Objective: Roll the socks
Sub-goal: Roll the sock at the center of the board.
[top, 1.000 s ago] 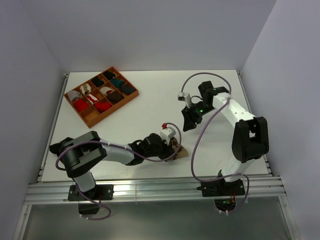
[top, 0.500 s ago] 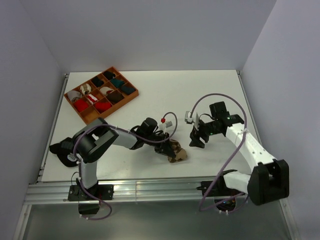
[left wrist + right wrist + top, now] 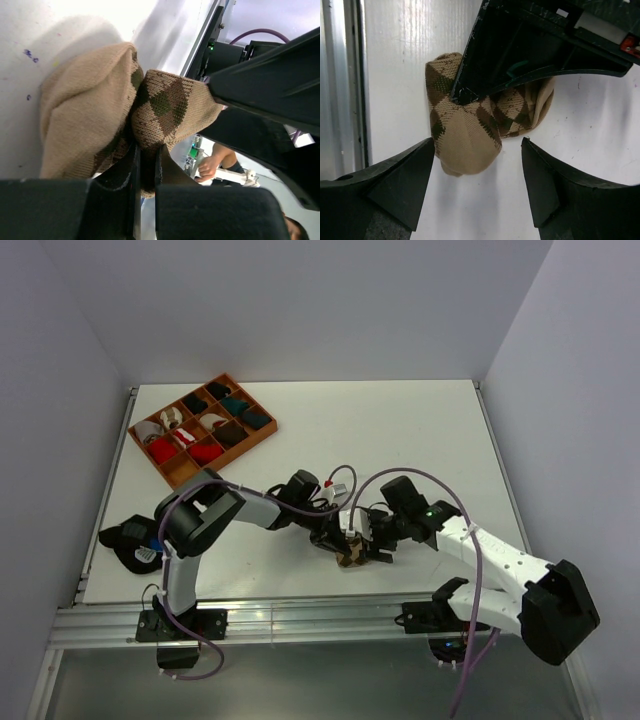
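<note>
**Argyle Sock Pinched Near the Front Edge**

The tan-and-brown argyle knit sock [image 3: 350,553] lay bunched on the white worktop [image 3: 400,430], close to its near edge and about midway along it. From above, both arms crowded over the sock and hid the grip. The left wrist view settled it: the left gripper [image 3: 147,152] had its jaws pressed together on a fold of the sock. The right wrist view showed the right gripper [image 3: 477,145] with jaws spread wide, one finger on either side of the sock. Only the top view took in the orange compartment tray [image 3: 232,455] of rolled socks at the far-left corner.
</note>
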